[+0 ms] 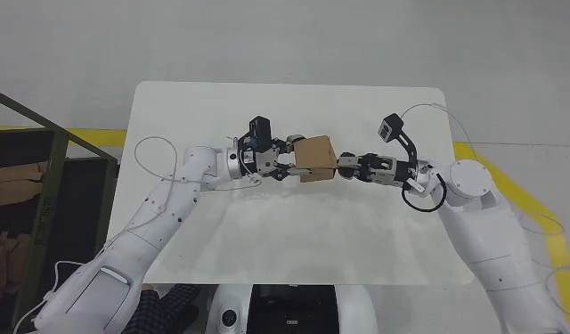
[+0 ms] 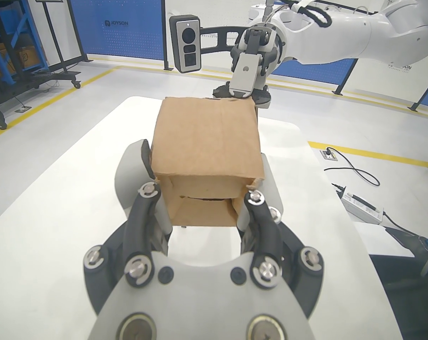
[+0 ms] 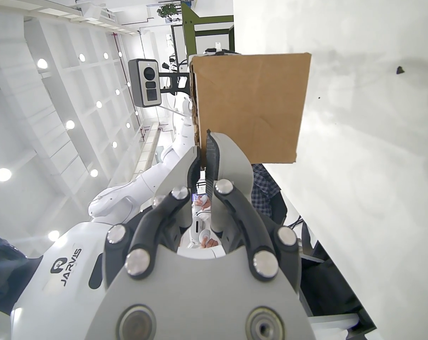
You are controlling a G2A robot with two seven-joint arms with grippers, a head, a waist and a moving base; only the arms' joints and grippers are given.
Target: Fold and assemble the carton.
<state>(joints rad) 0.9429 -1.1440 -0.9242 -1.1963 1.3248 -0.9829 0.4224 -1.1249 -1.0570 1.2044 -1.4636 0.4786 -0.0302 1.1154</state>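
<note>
The carton (image 1: 314,156) hangs between my two grippers over the middle of the white table (image 1: 267,245), with every table edge well apart from it. My left gripper (image 2: 203,192) is spread wide, one finger against each side wall at the carton's open end, clasping it there. My right gripper (image 3: 204,146) is pressed nearly together, pinching the cardboard edge at the far end. Inside the open end, two flaps lie partly folded in. A dark green frame (image 1: 40,156) stands beside the table's left edge, close to my left arm.
</note>
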